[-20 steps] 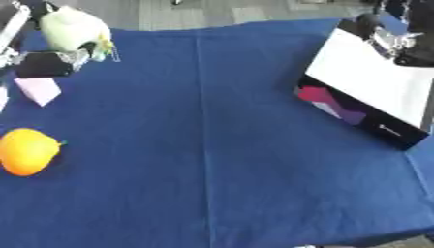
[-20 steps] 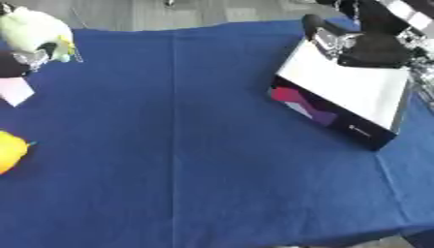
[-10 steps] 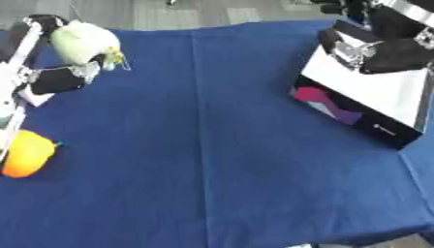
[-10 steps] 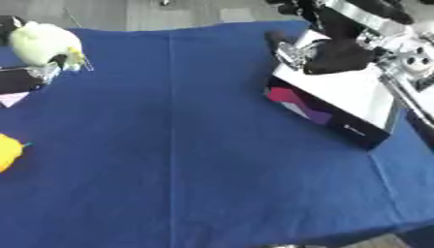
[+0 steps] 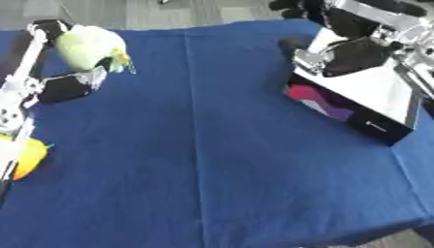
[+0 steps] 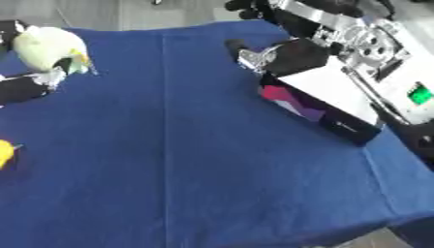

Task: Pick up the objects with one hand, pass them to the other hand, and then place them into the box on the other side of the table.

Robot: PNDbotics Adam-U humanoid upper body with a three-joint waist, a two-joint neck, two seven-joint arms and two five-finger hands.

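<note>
My left hand is raised over the far left of the blue table, shut on a pale green round object with a small yellow-green bit at its side. An orange-yellow fruit lies at the left edge, partly hidden behind my left forearm. My right hand hangs open above the left edge of the box, fingers stretched to the left, holding nothing. The box is white with a black side, and that side shows a printed pink and purple pattern.
A blue cloth covers the table, with its front edge at the bottom. Grey floor shows beyond the far edge. My right forearm crosses over the box top.
My left hand has carried the pale green object slightly rightward, still over the table's far left. My right hand has moved left from above the box to its left edge.
</note>
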